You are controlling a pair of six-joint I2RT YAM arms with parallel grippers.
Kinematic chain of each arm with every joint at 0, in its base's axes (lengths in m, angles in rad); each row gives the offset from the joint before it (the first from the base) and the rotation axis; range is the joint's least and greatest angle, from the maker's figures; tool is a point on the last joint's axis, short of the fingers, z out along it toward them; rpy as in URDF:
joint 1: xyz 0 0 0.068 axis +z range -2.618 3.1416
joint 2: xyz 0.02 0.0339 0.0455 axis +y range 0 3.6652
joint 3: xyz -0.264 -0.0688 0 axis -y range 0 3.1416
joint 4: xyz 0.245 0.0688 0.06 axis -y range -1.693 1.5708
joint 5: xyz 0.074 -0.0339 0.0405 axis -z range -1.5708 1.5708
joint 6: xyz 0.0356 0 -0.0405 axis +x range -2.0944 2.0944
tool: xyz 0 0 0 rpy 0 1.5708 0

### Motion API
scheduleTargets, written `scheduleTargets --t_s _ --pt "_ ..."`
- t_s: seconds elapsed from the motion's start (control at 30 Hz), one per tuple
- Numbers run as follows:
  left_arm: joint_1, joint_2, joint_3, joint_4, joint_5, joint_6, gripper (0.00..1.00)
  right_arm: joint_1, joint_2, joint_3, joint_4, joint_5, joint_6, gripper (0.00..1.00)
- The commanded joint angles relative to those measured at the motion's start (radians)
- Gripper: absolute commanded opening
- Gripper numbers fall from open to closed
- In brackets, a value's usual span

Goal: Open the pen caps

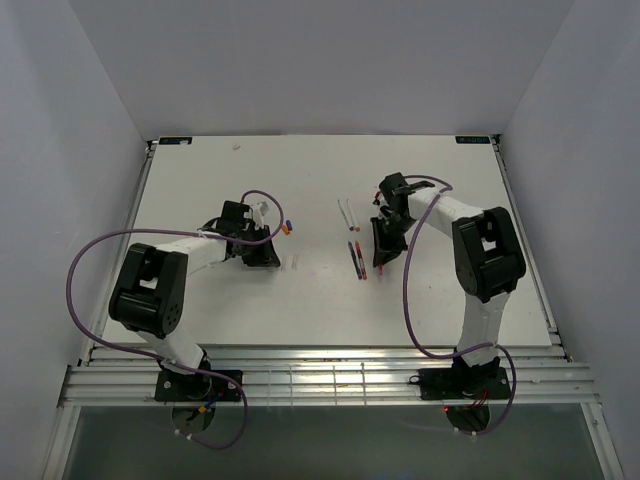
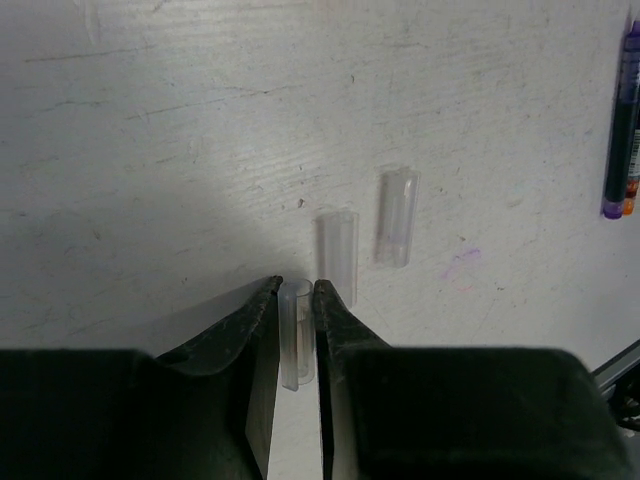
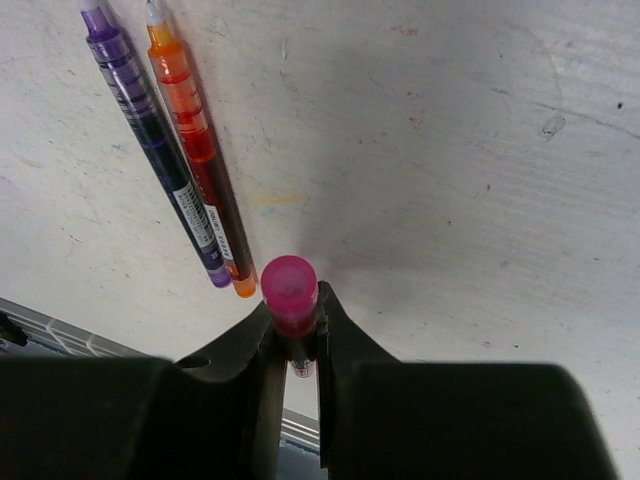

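- While the left gripper (image 2: 297, 288) pinches a clear cap (image 2: 296, 345) in a narrow hold, with a finger touching it on each side, the cap's long axis runs straight out along the fingers.
- Two more caps lie loose on the table (image 2: 150, 150). The near cap (image 2: 338, 255) is just ahead and slightly right of the fingertips. The far cap (image 2: 397, 217) is beyond it, further right. They lie apart from each other, both roughly parallel to the held one.
- Judgement: three caps appear to be off, so this gripper's likely job is setting its cap down by the pair.
- The bare spot is straight ahead, left of the near cap. The right-hand finger sits close beside that cap and could nudge it as the fingers part.
- A dark pen (image 2: 624, 120) lies at the right edge of the left wrist view, well apart and not in the way.
- The right gripper (image 3: 295, 305) is clamped tight on a pink-ended pen (image 3: 288, 283), whose end pokes up between the fingers. I cannot tell whether that pink end is a cap or a plug.
- A purple pen (image 3: 150, 150) and an orange pen (image 3: 200, 170) lie side by side, slanting away to the upper left. Their near ends lie just beside the right gripper's left finger.
- The left gripper is the one nearer the loose caps; the right is well apart from them across the table.
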Motion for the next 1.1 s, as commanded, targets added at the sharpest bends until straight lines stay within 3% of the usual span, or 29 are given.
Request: scheduleTargets --t_s 0.0,0.27,0.9,0.93,1.0,1.07 --pt "0.009 0.013 0.029 0.043 0.014 -0.015 0.31 -0.007 0.033 0.043 -0.028 -0.025 -0.031 0.1" --pt "0.012 0.01 0.019 0.062 0.014 -0.036 0.4 -0.007 0.052 0.054 -0.037 -0.031 -0.05 0.15" --pt "0.02 -0.094 0.026 -0.042 -0.066 -0.103 0.41 -0.005 0.065 0.097 -0.032 -0.08 -0.067 0.32" --pt "0.02 -0.103 0.037 -0.061 -0.079 -0.114 0.44 -0.005 0.061 0.099 -0.031 -0.083 -0.065 0.32" --pt "0.02 -0.122 0.064 -0.097 -0.107 -0.146 0.59 -0.005 0.044 0.099 -0.031 -0.09 -0.064 0.33" --pt "0.018 -0.126 0.116 -0.171 -0.127 -0.186 0.66 -0.005 0.023 0.097 -0.032 -0.091 -0.061 0.33"
